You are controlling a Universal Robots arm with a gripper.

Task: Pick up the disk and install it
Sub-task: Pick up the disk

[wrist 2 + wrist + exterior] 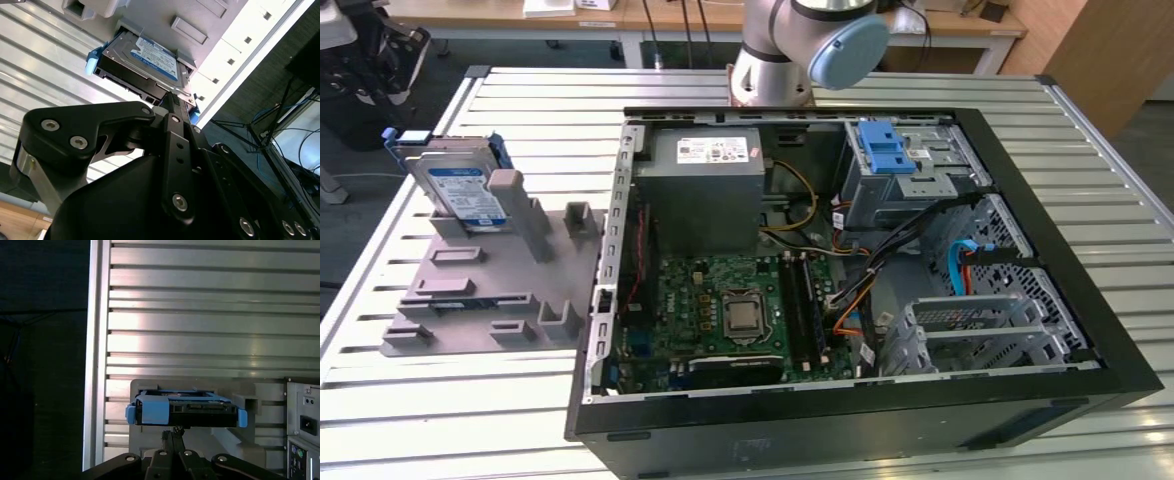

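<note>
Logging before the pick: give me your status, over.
Gripper jaws shut, empty, clear of the disk. Disk upright in grey holder, outside the computer case. Nothing seen blocking it.

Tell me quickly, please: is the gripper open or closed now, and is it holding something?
Gripper: closed, holding nothing; the disk stands apart from it in the grey holder.

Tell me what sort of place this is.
Probably a robotics lab or workshop bench: an open computer case sits on a slatted metal table, the disk stands in a grey fixture beside it, and desks stand behind.
</note>
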